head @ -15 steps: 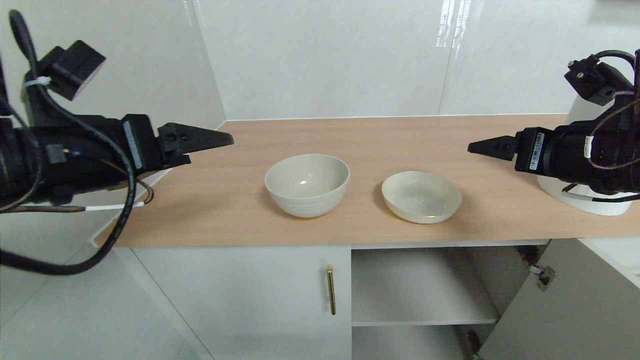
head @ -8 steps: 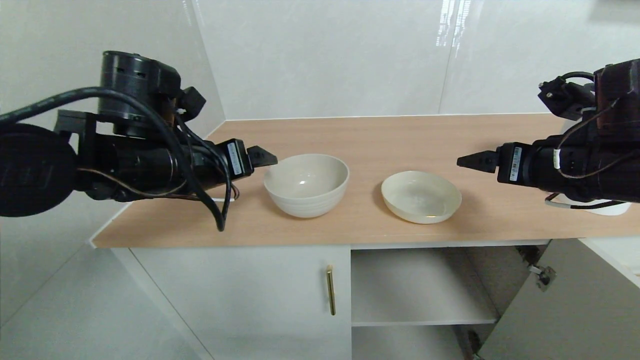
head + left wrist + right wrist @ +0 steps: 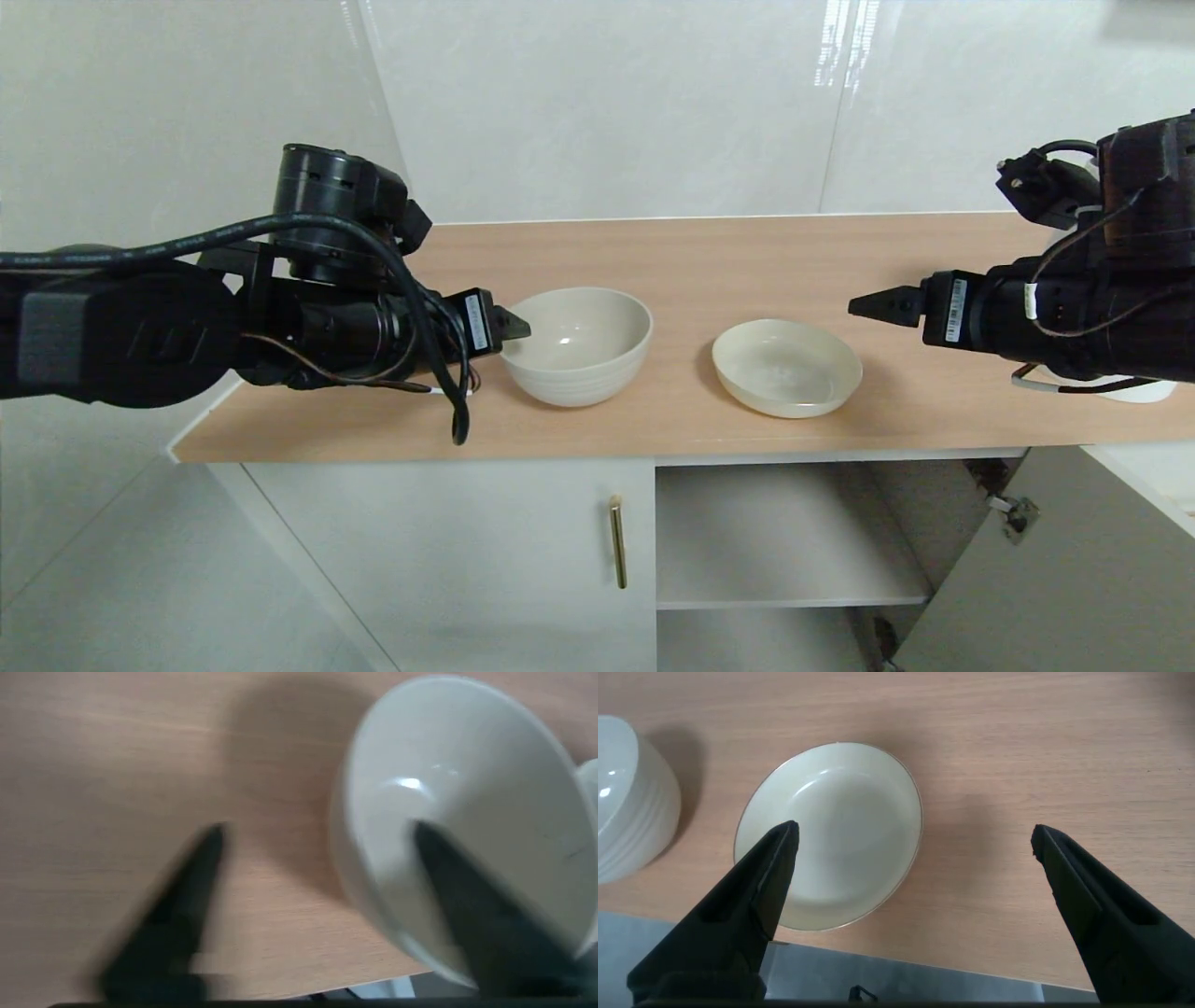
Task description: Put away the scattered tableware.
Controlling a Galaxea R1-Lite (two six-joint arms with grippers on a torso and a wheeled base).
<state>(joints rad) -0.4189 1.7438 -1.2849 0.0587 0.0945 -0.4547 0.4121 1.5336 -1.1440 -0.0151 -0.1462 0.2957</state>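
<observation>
Fingers [image 3: 177,924] of the left gripper [image 3: 516,327] are spread astride the near rim of the deep bowl [image 3: 574,345]; right gripper [image 3: 854,305] fingers are spread too, at 3 o'clock of the shallow dish [image 3: 786,366]; both vessels stand on the surface [image 3: 747,261], the dish at 3 o'clock of the bowl.

Bowl [image 3: 573,343] left of plate [image 3: 786,366] on counter [image 3: 747,252], left gripper [image 3: 518,327] at bowl's left rim, right gripper [image 3: 861,305] right of plate, open cabinet [image 3: 775,532] beneath plate
</observation>
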